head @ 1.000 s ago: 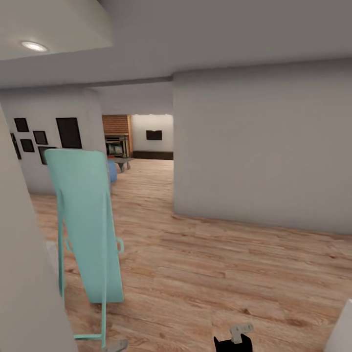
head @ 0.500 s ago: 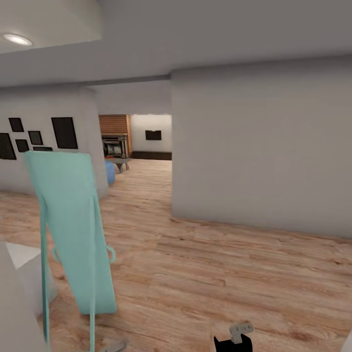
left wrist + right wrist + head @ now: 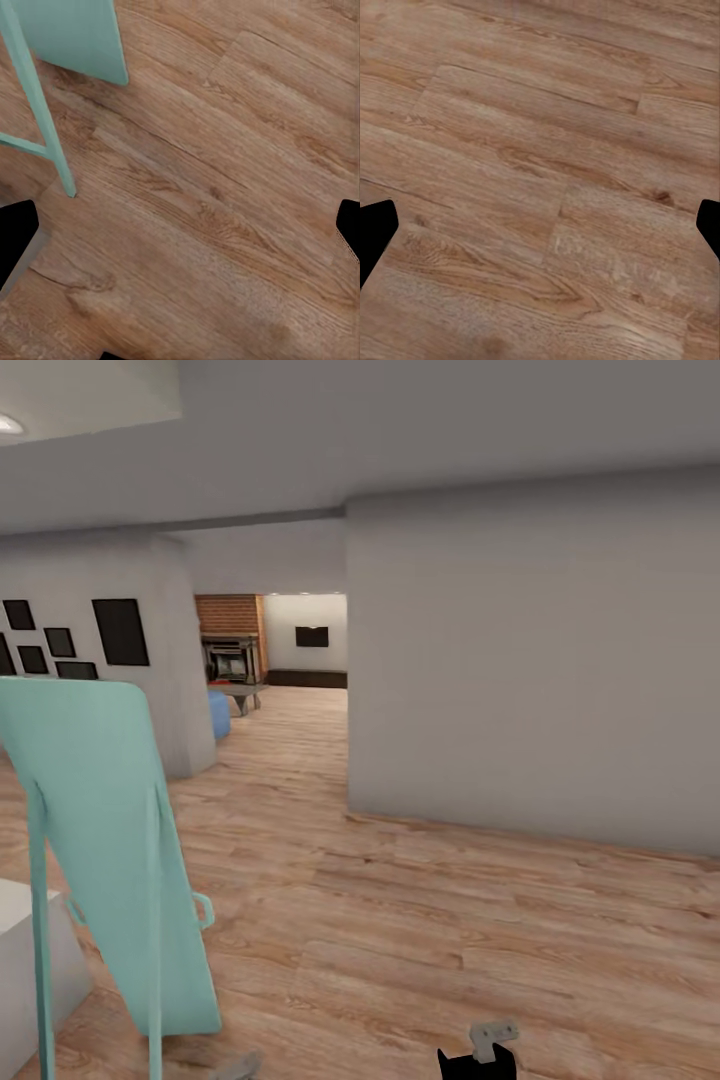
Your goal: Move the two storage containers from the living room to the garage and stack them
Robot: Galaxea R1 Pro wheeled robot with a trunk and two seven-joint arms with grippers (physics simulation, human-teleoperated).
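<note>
A: Where do the storage containers lie from either end effector?

B: I can't pick them out. The head view looks along light wood-plank flooring toward an opening between a grey wall and a white pillar. Through it, far ahead of both end effectors, sits the living room: a brick fireplace, a dark low cabinet, a small table and something blue. There is a reddish speck near the table, too small to call a container.

A: And the end effectors themselves?

B: The left end effector hangs over bare planks, fingertips spread wide with nothing between them. The right end effector is the same: wide apart, empty, planks below.

A: Anything close by?

B: A teal standing mirror, seen from its back, leans just outward of the left end effector; its thin leg and panel corner show in the left wrist view. A white block sits beyond it.

A: So what does the next move turn on?

B: My judgement: the bins lie forward and slightly to the left, through that opening. Neither arm is meaningfully nearer yet; the base must drive on, keeping clear of the mirror.
</note>
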